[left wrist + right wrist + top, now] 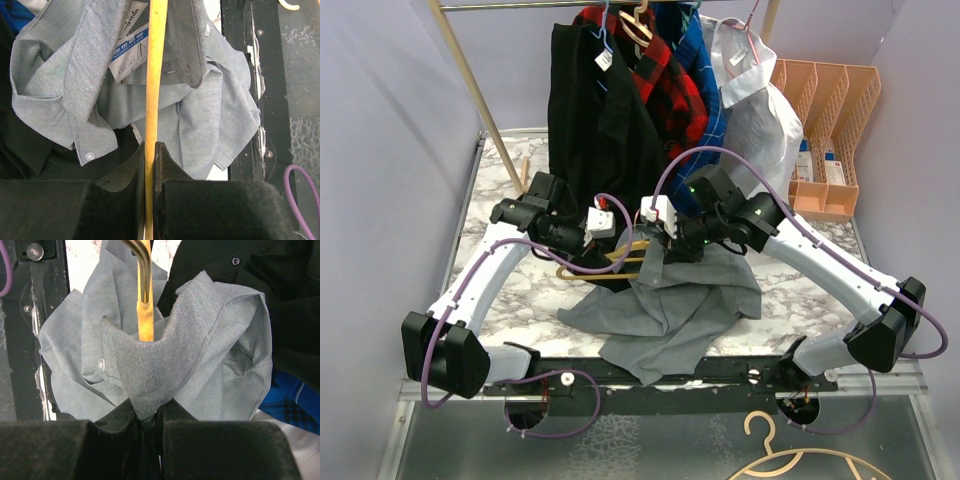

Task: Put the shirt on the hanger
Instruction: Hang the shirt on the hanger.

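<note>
The marble desk (535,300) carries the whole scene. At its far edge a rail holds a black garment (590,110), a red plaid one (670,80) and a white shirt (760,110). An orange file rack (825,110) stands in the far right corner.

The grey shirt (670,305) lies crumpled at the middle of the near edge, one fold spilling over that edge onto the black mounting bar. Its upper part is lifted off the desk towards the two arms, which meet above the desk's centre.

The yellow hanger (620,258) hangs in the air just left of the shirt's raised part, and the left pincer (149,147) is clamped tight on its bar. In the left wrist view the bar (156,75) runs straight out from between the fingers and crosses over the open collar area of the shirt (210,115), beside the blue neck label (130,50) and a white cuff button (89,156).

The right pincer (148,412) is pressed together on a pinch of the shirt's cloth (200,355), which rises from the fingers as a peaked fold. One end of the hanger (145,325) stands just behind that fold (whether it touches the cloth cannot be told), so the grip sits just in front of the hanger.

A pale tan hanger (790,462) lies beyond the near edge, on the lower ledge at the right.
</note>
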Controlling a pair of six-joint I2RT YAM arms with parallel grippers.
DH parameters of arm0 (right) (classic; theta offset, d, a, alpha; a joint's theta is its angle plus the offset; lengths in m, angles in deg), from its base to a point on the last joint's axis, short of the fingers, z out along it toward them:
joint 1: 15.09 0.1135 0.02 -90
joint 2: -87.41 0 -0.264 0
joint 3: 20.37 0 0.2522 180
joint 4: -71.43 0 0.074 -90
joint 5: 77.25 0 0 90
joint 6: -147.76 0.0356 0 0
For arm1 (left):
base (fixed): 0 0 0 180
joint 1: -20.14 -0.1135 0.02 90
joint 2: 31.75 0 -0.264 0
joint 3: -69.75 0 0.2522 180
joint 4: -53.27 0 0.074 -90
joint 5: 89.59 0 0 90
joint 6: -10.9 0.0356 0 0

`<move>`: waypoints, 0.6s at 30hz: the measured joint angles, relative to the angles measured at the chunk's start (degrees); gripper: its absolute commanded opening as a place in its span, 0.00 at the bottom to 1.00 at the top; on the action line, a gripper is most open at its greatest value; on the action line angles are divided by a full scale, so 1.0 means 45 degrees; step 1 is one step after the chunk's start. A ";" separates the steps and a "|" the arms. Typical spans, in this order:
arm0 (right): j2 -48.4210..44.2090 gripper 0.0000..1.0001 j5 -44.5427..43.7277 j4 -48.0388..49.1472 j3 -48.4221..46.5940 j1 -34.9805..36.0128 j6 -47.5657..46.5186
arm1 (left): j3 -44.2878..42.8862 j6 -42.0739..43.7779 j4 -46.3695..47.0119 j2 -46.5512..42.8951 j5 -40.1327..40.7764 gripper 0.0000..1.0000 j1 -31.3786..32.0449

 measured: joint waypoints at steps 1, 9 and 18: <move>0.0000 0.08 0.0000 0.0000 0.0000 -0.0005 0.0029 | 0.0000 -0.0029 0.0029 0.0010 0.0000 0.00 0.0005; 0.0049 0.25 0.0136 0.0321 -0.0010 -0.0005 0.0160 | 0.0000 -0.0204 0.0277 0.0151 0.0063 0.00 0.0175; 0.0559 0.04 0.0928 0.1292 -0.0253 0.0010 0.0384 | -0.0112 -0.0491 0.0593 0.0617 -0.0010 0.00 0.0403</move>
